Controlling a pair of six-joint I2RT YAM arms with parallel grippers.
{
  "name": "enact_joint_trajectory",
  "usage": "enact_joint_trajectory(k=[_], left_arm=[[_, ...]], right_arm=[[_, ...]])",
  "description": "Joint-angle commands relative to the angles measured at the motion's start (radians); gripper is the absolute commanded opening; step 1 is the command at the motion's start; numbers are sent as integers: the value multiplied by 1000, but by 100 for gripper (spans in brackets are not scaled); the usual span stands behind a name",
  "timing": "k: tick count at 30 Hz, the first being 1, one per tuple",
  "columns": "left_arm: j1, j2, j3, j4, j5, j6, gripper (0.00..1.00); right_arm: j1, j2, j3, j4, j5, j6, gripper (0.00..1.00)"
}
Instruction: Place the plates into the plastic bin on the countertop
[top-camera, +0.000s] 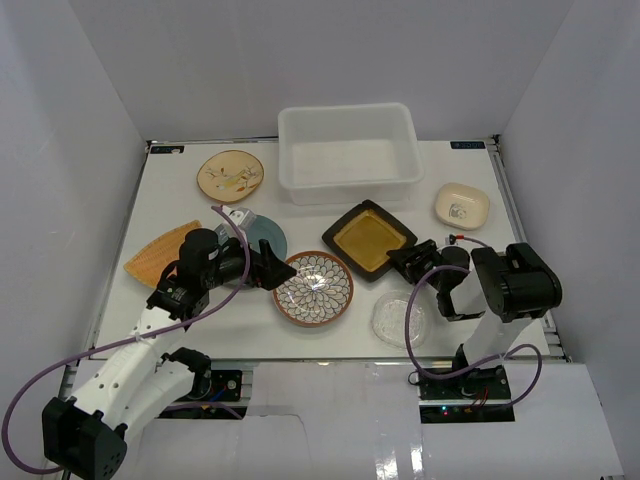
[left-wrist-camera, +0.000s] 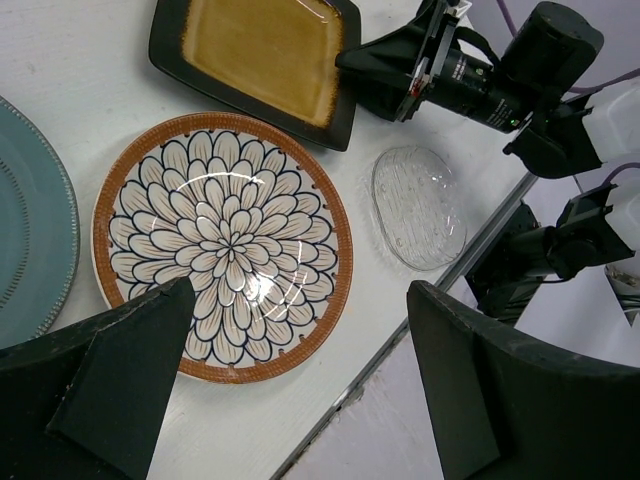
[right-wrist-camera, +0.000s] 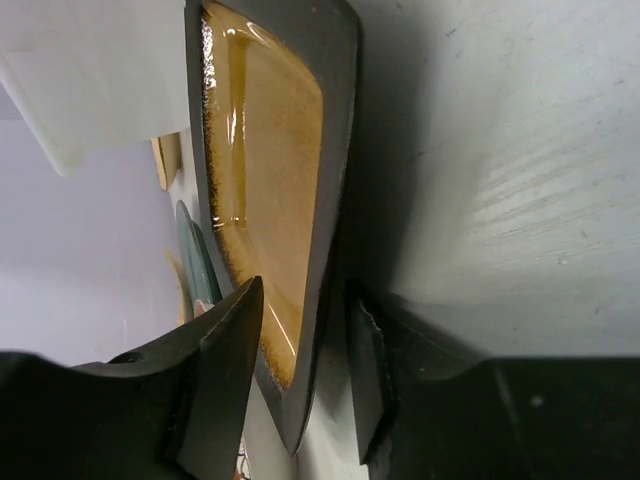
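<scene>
Amber black-rimmed square plate has its rim between the jaws of the right pincer, can't tell if clamped yet; grasp step. Next: pinch firm, lift, carry to translucent white plastic bin ahead-left of the pincer

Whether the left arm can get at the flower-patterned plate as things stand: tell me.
Probably yes. The left gripper hangs open beside the flower-patterned plate, nothing between them and nothing lying on it.

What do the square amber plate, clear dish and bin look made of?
Square amber plate: likely glazed ceramic, glossy highlights, speckled dark rim. Clear dish: glass or clear plastic, see-through, dimpled. Bin: translucent white plastic, matte.
</scene>
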Motion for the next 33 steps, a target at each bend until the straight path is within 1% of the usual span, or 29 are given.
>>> enact_joint_trajectory(k=[1, 2, 4, 5, 6, 7, 8, 9, 10, 11, 12, 13, 14, 15, 16, 17, 18, 19, 21, 22, 24, 25, 27, 28, 29, 30, 31, 32, 33], left_arm=[[5, -14, 38, -2, 2, 12, 98], [7, -16, 38, -2, 1, 12, 98], [5, -20, 38, -4, -10, 11, 98], [7, -22, 36, -4, -16, 11, 98], [5, -22, 36, -4, -22, 9, 98], [5, -27, 38, -4, -22, 6, 98], [5, -30, 36, -5, -22, 2, 98], [7, -34, 36, -5, -30, -2, 98], [7, -36, 35, -7, -35, -5, 98], [7, -40, 31, -8, -39, -9, 98], [5, -42, 31, -8, -47, -11, 98], [4, -45, 30, -10, -53, -14, 98], [4, -45, 30, -13, -59, -15, 98], [2, -43, 30, -16, -82, -17, 98], [-1, -42, 31, -21, -99, -20, 98], [-2, -40, 31, -33, -114, -26, 97], [-4, -39, 34, -39, -130, -28, 97], [-7, -39, 34, -42, -153, -31, 96], [-10, -28, 34, -53, -174, -44, 95], [-12, -22, 34, -57, -182, -49, 95], [-13, -7, 36, -79, -205, -63, 93], [-13, -1, 42, -91, -211, -66, 93], [-16, 10, 45, -126, -237, -80, 92], [-15, 13, 38, -137, -245, -107, 91], [-15, 15, 30, -148, -251, -124, 90], [-15, 18, 21, -156, -257, -141, 89], [-13, 18, 10, -162, -263, -178, 88], [-13, 16, -8, -179, -271, -199, 88], [-13, 15, -19, -183, -277, -216, 88]], right_arm=[[9, 89, -1, 150, 39, 93, 44], [9, 112, -3, 184, 39, 102, 32], [10, 114, -18, 213, 47, 113, 22], [9, 88, -29, 220, 50, 113, 11], [9, 62, -52, 212, 56, 108, 8], [9, 31, -61, 185, 57, 83, 8], [7, -52, -69, 110, 59, 67, 8], [6, -109, -93, 73, 66, 47, 8], [6, -232, -105, 33, 71, 8, 8], [6, -300, -116, -16, 79, -16, 8], [6, -378, -115, -168, 97, -42, 8], [6, -538, -106, -258, 108, -112, 8], [6, -617, -90, -350, 123, -154, 8], [6, -700, -46, -541, 154, -190, 8], [6, -837, -20, -616, 165, -223, 8], [4, -895, 3, -668, 168, -278, 8], [3, -949, 29, -714, 165, -299, 8], [1, -1011, 98, -801, 156, -315, 8], [1, -1030, 179, -862, 104, -343, 8], [0, -1026, 251, -883, 82, -347, 8], [1, -1012, 317, -888, 22, -347, 8], [1, -985, 351, -888, 11, -347, 8], [0, -926, 472, -873, -34, -372, 8], [0, -826, 526, -871, -56, -387, 8], [1, -770, 637, -865, -79, -398, 8], [0, -707, 696, -851, -144, -421, 8], [0, -575, 762, -851, -177, -436, 8], [0, -514, 829, -859, -196, -456, 8], [0, -448, 964, -892, -208, -474, 8]])
